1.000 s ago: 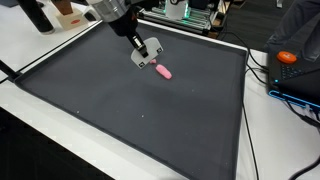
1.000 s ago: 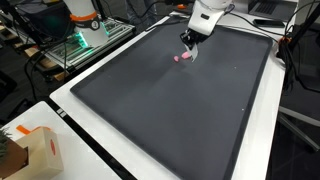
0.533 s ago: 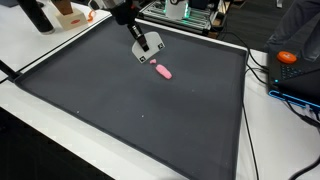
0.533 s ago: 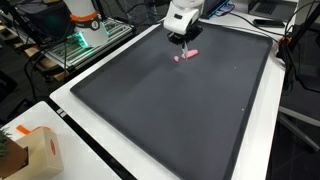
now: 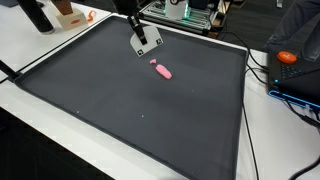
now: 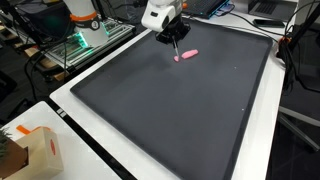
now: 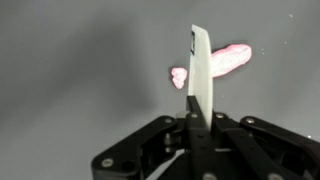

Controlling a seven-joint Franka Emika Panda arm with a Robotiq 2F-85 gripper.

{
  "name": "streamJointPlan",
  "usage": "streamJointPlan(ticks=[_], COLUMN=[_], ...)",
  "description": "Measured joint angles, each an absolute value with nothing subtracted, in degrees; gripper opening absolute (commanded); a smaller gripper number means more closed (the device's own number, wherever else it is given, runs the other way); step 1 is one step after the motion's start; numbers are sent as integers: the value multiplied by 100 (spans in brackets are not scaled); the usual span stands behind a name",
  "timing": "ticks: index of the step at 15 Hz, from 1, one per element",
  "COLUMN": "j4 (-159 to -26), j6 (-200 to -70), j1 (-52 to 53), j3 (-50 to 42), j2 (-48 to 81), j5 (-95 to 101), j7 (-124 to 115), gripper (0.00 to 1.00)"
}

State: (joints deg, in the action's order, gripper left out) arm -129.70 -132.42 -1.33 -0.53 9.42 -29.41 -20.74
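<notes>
Dark mat (image 5: 150, 125), pink object (image 5: 161, 70) (pincer (image 5: 141, 51) closed)

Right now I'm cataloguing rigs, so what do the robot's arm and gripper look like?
A white arm ends in a black gripper with an angular linkage base. Its pale grey fingers are slim and flat.

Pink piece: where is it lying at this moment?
The pink piece lies on the dark mat near its far edge in both exterior views, beside the shut gripper, which hangs above without touching it.
</notes>
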Motion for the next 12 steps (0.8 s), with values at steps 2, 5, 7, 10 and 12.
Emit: streamJointPlan(ticks=[2, 5, 7, 10, 12], j4=[-13195, -13473, -13648, -13884, -14013], j6=[-13456, -13831, -14086, -14409, -14590], j1=[-146, -136, -120, -95, -73], j3=[-57, -50, -39, -12, 8], j2=[739, 512, 398, 283, 225], j5=[-2987, -2987, -2987, -2987, -2986], j7=[-2025, -1984, -1950, -1882, -1863], gripper=[1, 1, 1, 1, 1])
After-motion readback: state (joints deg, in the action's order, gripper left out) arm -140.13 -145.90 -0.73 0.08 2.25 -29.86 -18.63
